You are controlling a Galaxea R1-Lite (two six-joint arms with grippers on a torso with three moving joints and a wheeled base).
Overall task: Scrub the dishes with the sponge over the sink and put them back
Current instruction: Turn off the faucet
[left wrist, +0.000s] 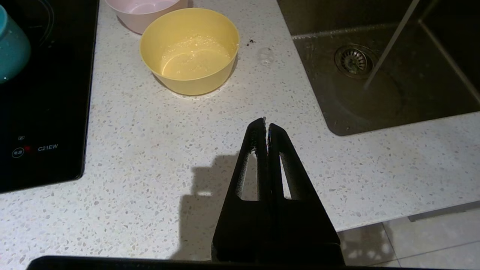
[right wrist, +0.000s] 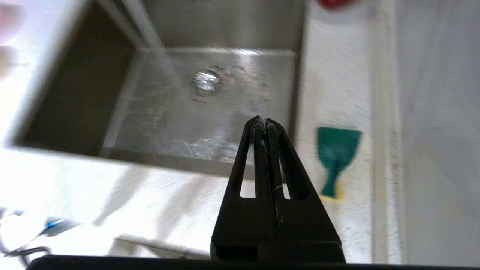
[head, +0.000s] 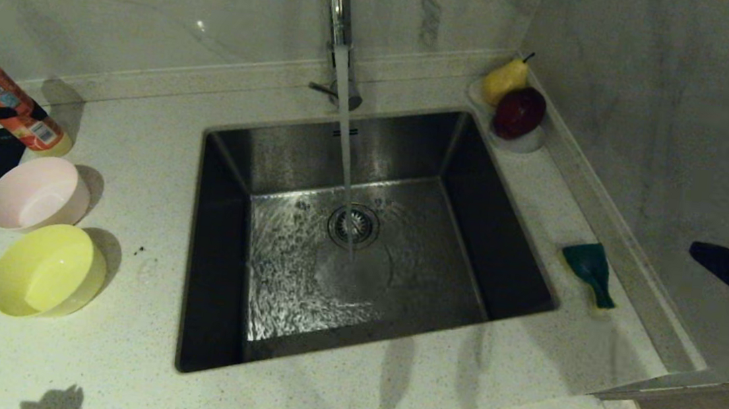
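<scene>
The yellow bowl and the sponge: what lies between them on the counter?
In the head view, the sink with running water lies between the yellow bowl and the sponge.

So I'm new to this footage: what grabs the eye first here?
Water streams from the tap onto the drain of the steel sink, mid-counter. Left of the sink sit a pink bowl and a yellow bowl; right of it lies the sponge, green face up. Neither end effector holds anything.
</scene>
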